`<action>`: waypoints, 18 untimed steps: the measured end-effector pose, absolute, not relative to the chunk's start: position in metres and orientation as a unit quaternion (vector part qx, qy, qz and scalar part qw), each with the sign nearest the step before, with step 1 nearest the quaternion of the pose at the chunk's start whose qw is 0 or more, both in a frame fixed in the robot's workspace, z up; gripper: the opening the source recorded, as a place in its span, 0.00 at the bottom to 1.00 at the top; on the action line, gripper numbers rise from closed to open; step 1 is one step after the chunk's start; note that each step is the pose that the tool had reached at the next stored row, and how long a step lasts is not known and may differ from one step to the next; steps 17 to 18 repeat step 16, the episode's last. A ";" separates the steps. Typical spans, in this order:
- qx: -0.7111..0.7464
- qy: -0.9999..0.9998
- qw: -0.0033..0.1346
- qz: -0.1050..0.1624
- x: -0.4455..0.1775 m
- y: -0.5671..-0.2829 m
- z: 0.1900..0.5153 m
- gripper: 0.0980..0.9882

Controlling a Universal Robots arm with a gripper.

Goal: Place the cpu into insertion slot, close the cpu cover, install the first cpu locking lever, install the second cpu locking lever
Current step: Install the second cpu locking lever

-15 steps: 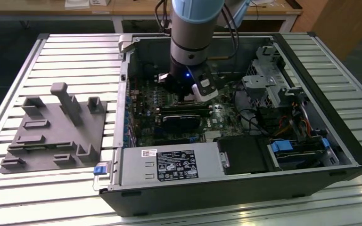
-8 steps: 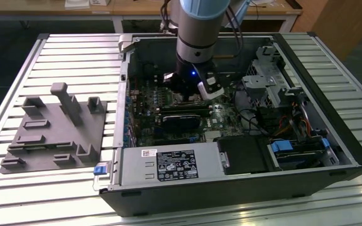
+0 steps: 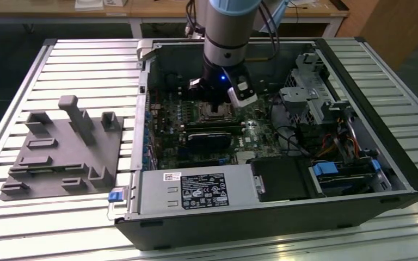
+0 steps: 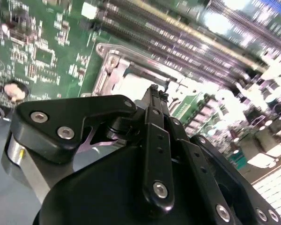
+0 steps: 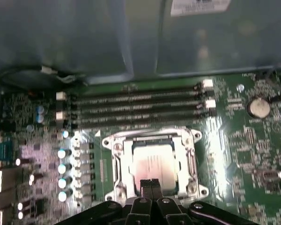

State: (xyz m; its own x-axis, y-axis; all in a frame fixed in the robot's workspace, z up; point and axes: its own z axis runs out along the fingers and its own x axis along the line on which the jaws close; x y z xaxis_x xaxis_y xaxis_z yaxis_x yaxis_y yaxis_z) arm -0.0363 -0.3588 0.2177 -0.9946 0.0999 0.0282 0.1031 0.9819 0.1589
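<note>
**Claw pinched shut at the socket's edge**

The gripper [image 5: 151,183] has its fingers pressed together, holding nothing. The cpu [image 5: 152,164] lies flat in the socket, centre frame in the first wrist view, directly beyond the fingertips; the cpu cover [image 5: 113,161] frames it.

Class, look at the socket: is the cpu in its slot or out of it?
In. In the first wrist view the cpu lies flat inside the socket, framed by the cpu cover.

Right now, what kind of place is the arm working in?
Likely a robotics lab or workshop bench: an open desktop computer case lies on a slatted metal table, beside a grey fixture block. The hand is at the cpu in its socket.
</note>
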 end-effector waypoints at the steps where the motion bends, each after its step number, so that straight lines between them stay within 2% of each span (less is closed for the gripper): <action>1: -0.051 -0.995 0.010 -0.080 -0.036 -0.357 0.218 0.01; 6: -0.051 -0.996 0.010 -0.072 -0.030 -0.350 0.217 0.01; 18: -0.051 -0.996 0.010 -0.070 -0.030 -0.345 0.217 0.01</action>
